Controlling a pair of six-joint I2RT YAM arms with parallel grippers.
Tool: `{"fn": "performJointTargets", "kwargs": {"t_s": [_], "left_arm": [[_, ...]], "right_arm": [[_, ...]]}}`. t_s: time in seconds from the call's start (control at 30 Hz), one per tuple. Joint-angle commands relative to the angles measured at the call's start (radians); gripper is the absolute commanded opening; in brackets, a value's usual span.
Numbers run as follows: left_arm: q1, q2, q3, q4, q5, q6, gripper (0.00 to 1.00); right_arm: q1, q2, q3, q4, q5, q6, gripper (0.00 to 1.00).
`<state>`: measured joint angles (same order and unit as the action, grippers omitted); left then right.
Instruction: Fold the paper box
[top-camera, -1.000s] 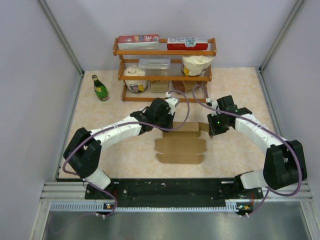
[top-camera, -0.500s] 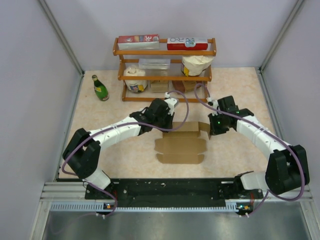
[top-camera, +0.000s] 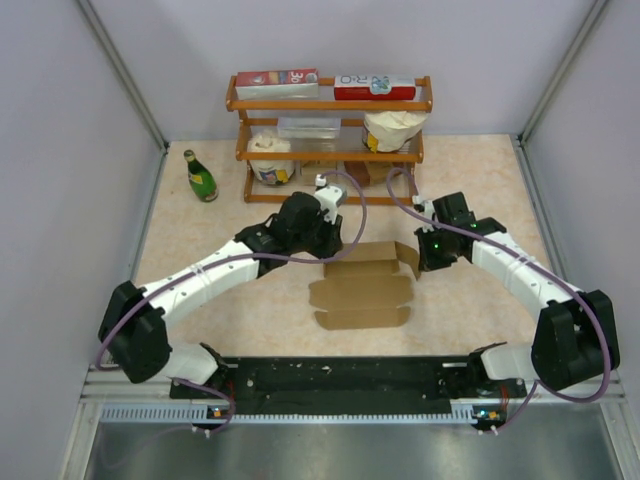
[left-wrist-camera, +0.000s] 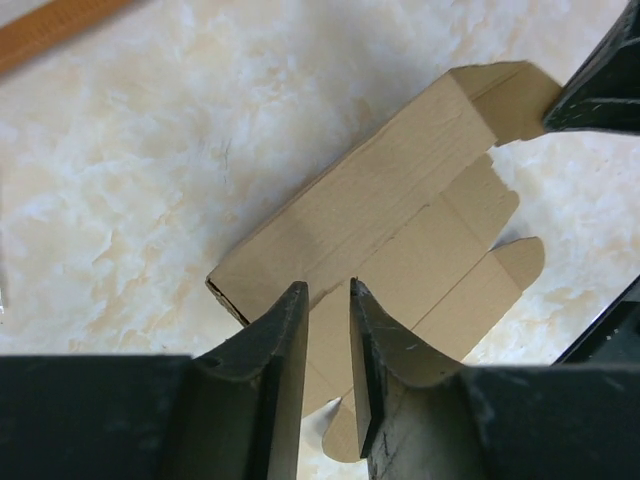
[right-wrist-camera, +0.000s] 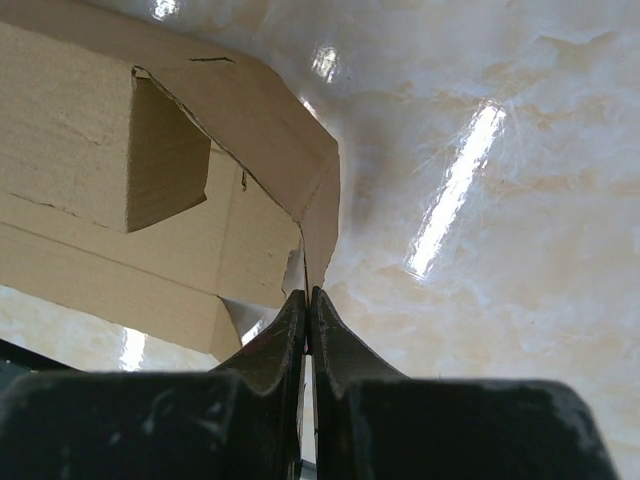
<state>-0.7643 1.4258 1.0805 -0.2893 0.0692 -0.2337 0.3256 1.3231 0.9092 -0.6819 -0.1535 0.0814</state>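
Observation:
The paper box (top-camera: 362, 290) is a plain brown die-cut sheet lying mid-table, its rear panel folded up and a flap raised at its right end. My left gripper (top-camera: 322, 240) hovers over the box's rear left corner. In the left wrist view its fingers (left-wrist-camera: 328, 288) stand slightly apart, with the cardboard (left-wrist-camera: 400, 200) showing behind the gap and nothing between them. My right gripper (top-camera: 425, 258) is at the box's right end. In the right wrist view its jaws (right-wrist-camera: 308, 292) are pressed together on the thin edge of the raised end flap (right-wrist-camera: 322, 215).
A wooden shelf (top-camera: 330, 150) stands behind the box, carrying red-and-white cartons (top-camera: 277, 82), white tubs (top-camera: 270, 158) and a clear container. A green bottle (top-camera: 200, 176) stands to its left. Grey walls enclose the table on three sides.
My left gripper has let go of the box's rear panel, opened a little and risen. My right gripper has closed on the end flap.

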Motion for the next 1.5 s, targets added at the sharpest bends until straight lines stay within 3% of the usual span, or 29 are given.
{"fn": "performJointTargets", "kwargs": {"t_s": [0.0, 0.2, 0.47, 0.67, 1.0, 1.17, 1.47], "left_arm": [[-0.006, -0.085, -0.034, 0.061, -0.006, 0.004, 0.31], [-0.024, -0.154, -0.088, 0.119, -0.057, 0.013, 0.55], [-0.082, -0.182, -0.131, 0.211, -0.01, 0.02, 0.58], [-0.239, -0.116, -0.155, 0.32, -0.011, -0.004, 0.53], [-0.383, 0.039, -0.153, 0.42, -0.127, -0.087, 0.38], [-0.405, 0.097, -0.154, 0.47, -0.158, -0.113, 0.3], [-0.405, 0.153, -0.125, 0.504, -0.147, -0.102, 0.28]], "right_arm": [[0.012, -0.045, 0.008, 0.007, 0.015, 0.004, 0.0], [0.01, -0.058, 0.013, 0.005, 0.025, -0.003, 0.0], [0.013, -0.048, 0.017, 0.002, 0.025, -0.009, 0.0], [0.01, -0.056, 0.017, 0.002, 0.016, -0.009, 0.0], [0.012, -0.056, 0.01, 0.004, 0.0, -0.005, 0.0], [0.012, -0.056, 0.014, 0.002, -0.006, -0.005, 0.0], [0.013, -0.05, 0.013, 0.004, -0.015, -0.005, 0.0]]}}
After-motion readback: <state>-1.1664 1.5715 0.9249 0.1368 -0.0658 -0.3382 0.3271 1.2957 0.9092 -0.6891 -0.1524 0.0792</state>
